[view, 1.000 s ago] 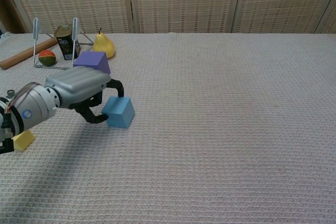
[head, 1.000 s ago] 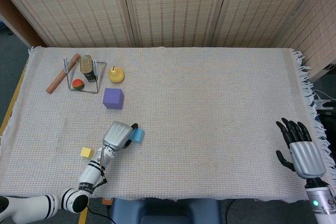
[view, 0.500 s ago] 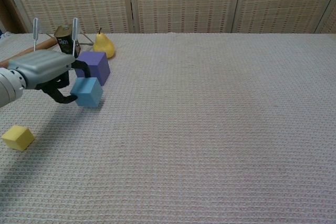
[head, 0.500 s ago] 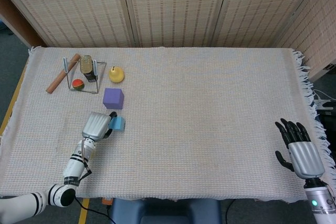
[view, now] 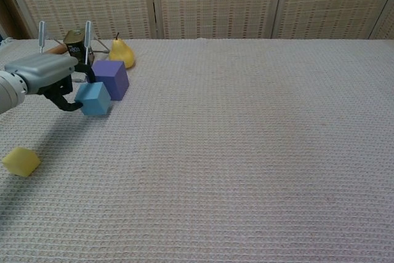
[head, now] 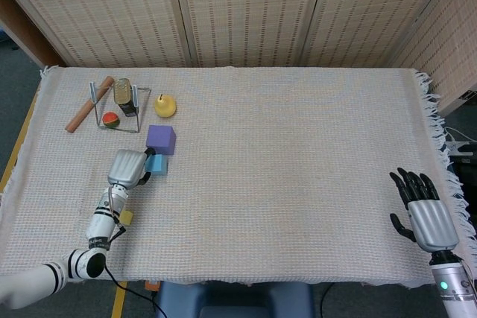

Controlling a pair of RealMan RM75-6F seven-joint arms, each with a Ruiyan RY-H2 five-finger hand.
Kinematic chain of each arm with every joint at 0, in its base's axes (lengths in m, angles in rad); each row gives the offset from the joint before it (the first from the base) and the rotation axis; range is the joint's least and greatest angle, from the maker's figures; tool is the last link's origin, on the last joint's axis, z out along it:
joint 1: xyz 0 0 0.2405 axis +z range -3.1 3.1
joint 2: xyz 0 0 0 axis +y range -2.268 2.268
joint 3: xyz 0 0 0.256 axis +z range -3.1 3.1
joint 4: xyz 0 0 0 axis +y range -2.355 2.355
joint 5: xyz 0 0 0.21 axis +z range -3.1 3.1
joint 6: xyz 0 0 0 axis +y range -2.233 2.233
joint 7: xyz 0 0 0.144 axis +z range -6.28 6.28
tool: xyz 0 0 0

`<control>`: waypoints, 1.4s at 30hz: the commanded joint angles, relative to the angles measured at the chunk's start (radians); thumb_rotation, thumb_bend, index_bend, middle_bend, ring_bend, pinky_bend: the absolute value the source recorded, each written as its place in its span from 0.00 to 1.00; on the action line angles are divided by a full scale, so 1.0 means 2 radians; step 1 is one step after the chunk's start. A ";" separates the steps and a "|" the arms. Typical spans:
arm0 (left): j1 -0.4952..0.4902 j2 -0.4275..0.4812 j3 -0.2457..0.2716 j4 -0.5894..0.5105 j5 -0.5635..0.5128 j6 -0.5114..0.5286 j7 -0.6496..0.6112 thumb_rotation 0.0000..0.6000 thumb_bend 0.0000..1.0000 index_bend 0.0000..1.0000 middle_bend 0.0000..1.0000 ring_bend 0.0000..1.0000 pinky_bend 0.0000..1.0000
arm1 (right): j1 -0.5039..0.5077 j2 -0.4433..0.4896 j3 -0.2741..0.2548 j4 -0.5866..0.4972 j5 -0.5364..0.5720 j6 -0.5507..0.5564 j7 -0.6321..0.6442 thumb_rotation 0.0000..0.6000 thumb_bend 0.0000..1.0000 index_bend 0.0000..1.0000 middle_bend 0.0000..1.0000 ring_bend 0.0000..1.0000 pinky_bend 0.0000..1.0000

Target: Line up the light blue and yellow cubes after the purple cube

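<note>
Woven cloth covers the worktop (head: 298,154), with slatted screens behind. Left hand (head: 125,168) grips the light blue cube (view: 93,98) between curled fingers, just in front of the purple cube (view: 111,79); contact between the two cubes cannot be confirmed. Yellow cube (view: 21,161) lies apart, nearer the front edge, partly hidden by the left forearm in the head view. Right hand (head: 422,216) hangs at the front right corner, fingers spread, holding nothing.

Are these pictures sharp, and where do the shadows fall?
Head view: even, soft light, no glare, everything crisp. Chest view: sharp too, with a soft shadow on the cloth below the left robot hand and the light blue cube; the yellow cube sits near the left edge, slightly soft.
</note>
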 commanded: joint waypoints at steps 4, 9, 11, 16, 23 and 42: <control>-0.007 -0.011 0.004 0.009 0.004 0.000 0.009 1.00 0.35 0.52 1.00 1.00 1.00 | -0.001 0.000 0.000 0.000 0.002 -0.001 0.000 1.00 0.13 0.00 0.00 0.00 0.00; -0.010 -0.018 0.005 0.023 0.003 0.002 0.015 1.00 0.35 0.50 1.00 1.00 1.00 | -0.001 0.002 0.000 -0.001 0.002 -0.001 0.000 1.00 0.13 0.00 0.00 0.00 0.00; -0.010 -0.019 0.007 0.028 0.001 0.000 0.018 1.00 0.35 0.48 1.00 1.00 1.00 | -0.001 0.002 0.000 -0.001 0.003 -0.002 0.000 1.00 0.13 0.00 0.00 0.00 0.00; -0.011 -0.018 0.009 0.031 -0.005 -0.006 0.024 1.00 0.35 0.42 1.00 1.00 1.00 | 0.000 0.002 -0.001 -0.004 0.004 -0.004 -0.003 1.00 0.13 0.00 0.00 0.00 0.00; -0.010 -0.020 0.009 0.030 -0.001 0.004 0.022 1.00 0.35 0.32 1.00 1.00 1.00 | 0.001 0.002 -0.002 -0.006 0.006 -0.007 -0.007 1.00 0.13 0.00 0.00 0.00 0.00; 0.011 0.004 0.019 -0.030 0.029 0.055 0.025 1.00 0.35 0.27 1.00 1.00 1.00 | 0.002 0.006 -0.006 -0.012 0.007 -0.016 -0.010 1.00 0.13 0.00 0.00 0.00 0.00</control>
